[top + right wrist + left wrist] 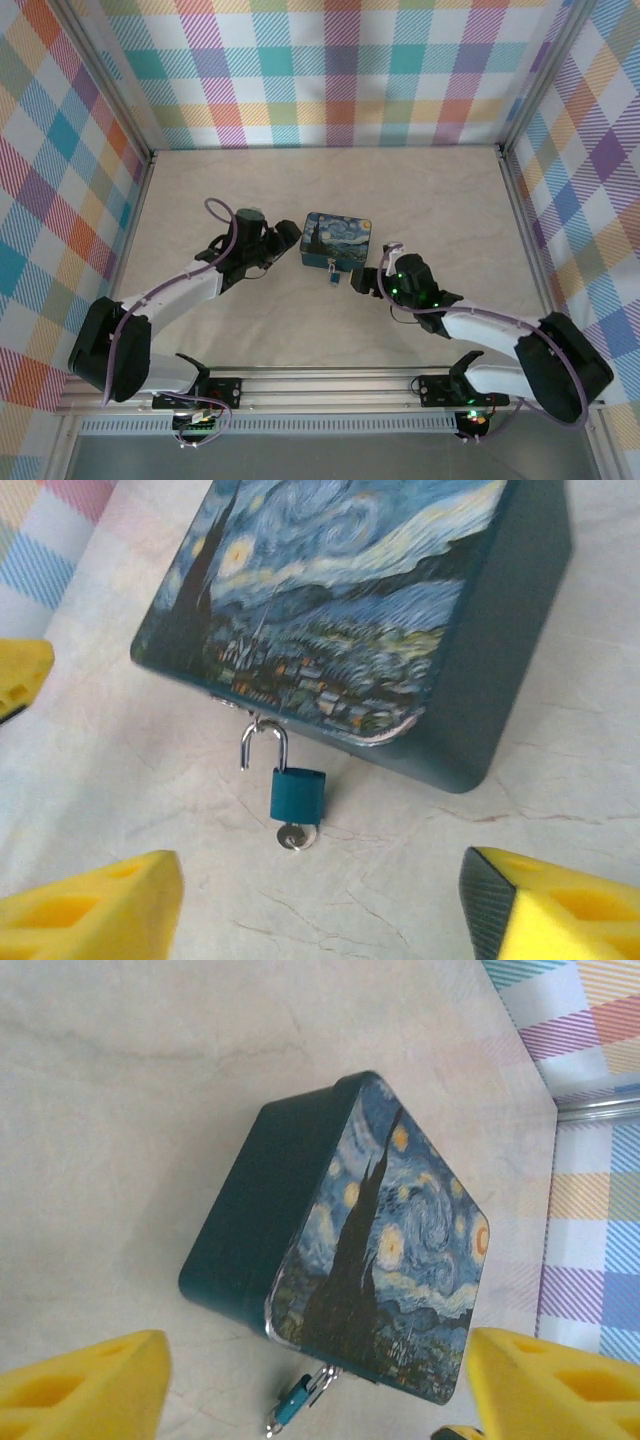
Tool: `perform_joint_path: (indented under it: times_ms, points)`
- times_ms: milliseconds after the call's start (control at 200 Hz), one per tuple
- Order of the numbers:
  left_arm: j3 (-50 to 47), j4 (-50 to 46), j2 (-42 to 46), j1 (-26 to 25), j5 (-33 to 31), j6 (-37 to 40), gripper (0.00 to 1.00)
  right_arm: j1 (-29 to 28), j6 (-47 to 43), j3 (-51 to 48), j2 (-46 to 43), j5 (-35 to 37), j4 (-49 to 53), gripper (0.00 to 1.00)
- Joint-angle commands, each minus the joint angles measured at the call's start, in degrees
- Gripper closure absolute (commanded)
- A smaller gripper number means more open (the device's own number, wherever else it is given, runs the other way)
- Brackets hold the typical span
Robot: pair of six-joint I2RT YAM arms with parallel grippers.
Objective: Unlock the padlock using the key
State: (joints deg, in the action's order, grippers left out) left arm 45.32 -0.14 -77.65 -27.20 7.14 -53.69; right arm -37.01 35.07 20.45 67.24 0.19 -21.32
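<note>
Yellow left fingers (90,1380) and right fingers (90,905) gape empty; I judge a clumsy approach could knock the key (295,837) from the padlock (297,793).

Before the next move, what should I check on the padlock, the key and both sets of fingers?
1. Small blue-bodied silvery padlock shackle released: ok, one leg looks out of the body.
2. Small silvery key seated in the keyhole: ok, it sticks out below the body.
3. Padlock removed from the latch of the night-sky painted tin box: not ok, it hangs there.
4. Left arm's yellow fingers apart and empty: ok.
5. Right arm's yellow fingers apart and empty: ok.
</note>
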Motion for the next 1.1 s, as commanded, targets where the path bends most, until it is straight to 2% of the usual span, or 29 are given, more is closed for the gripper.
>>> perform_joint_path:
  times_ms: [0,45,110,345,620,805,1095]
  points:
    - [3.77,-2.2,-1.78,0.9,1.14,2.94,0.12,1.17,-2.54,1.94,-4.37,0.97,8.33,0.08]
    - [4.63,-2.54,-2.8,1.03,1.21,3.77,0.07,1.49,-3.02,2.26,-5.84,0.97,10.45,0.0]
    - [6.2,-3.05,-4.65,1.18,1.31,4.91,0.0,2.02,-4.05,2.6,-7.7,0.57,12.58,0.0]
    - [15.57,-6.21,-15.15,1.28,7.21,10.51,0.0,6.23,-4.0,4.1,-7.64,-4.7,16.88,0.0]
    - [22.63,-6.85,-24.34,1.44,12.14,13.52,0.05,14.38,-3.09,10.48,2.78,-17.01,18.88,0.0]
    - [23.38,-7.21,-27.97,1.41,14.46,12.8,0.09,15.51,-2.2,16.44,10.99,-21.96,17.01,0.0]
    - [18.74,-4.55,-26.6,0.04,15.36,11.22,0.11,15.4,-3.49,25.48,22.84,-27.03,16.81,0.0]
